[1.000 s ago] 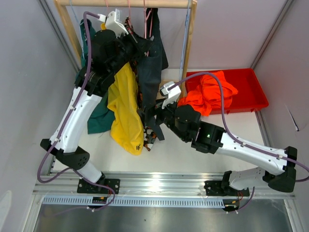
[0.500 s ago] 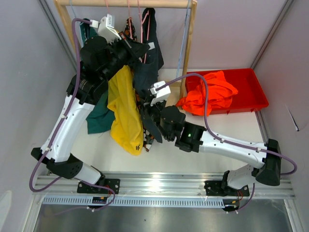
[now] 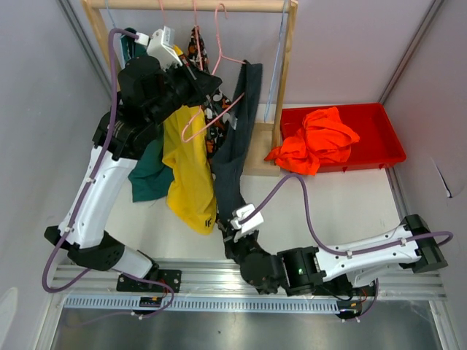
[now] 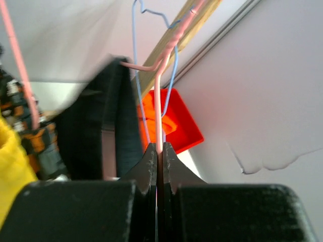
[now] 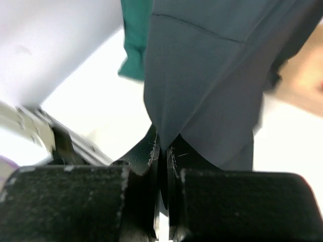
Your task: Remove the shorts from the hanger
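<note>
My left gripper (image 3: 210, 86) is up by the rail, shut on the wire of a pink hanger (image 3: 219, 111); its jaws (image 4: 159, 151) pinch that wire. The dark navy shorts (image 3: 235, 146) hang stretched from the hanger's right end down to my right gripper (image 3: 229, 230), whose jaws (image 5: 160, 149) are shut on the lower corner of the dark fabric (image 5: 212, 75). Yellow shorts (image 3: 188, 168), dark green shorts (image 3: 149, 177) and patterned shorts (image 3: 211, 120) hang beside them. Bright orange shorts (image 3: 319, 142) lie in the red bin (image 3: 379, 146).
The wooden rail (image 3: 190, 5) and its right post (image 3: 286, 65) frame the hanging clothes. A blue hanger (image 4: 139, 55) hangs on the rail next to the pink one. Grey walls close in on both sides, and the metal track (image 3: 233, 277) runs along the near edge.
My right gripper closed on the dark shorts and pulled back toward the near edge, drawing them down and taut. The pink hanger has tilted and mostly shows bare.
</note>
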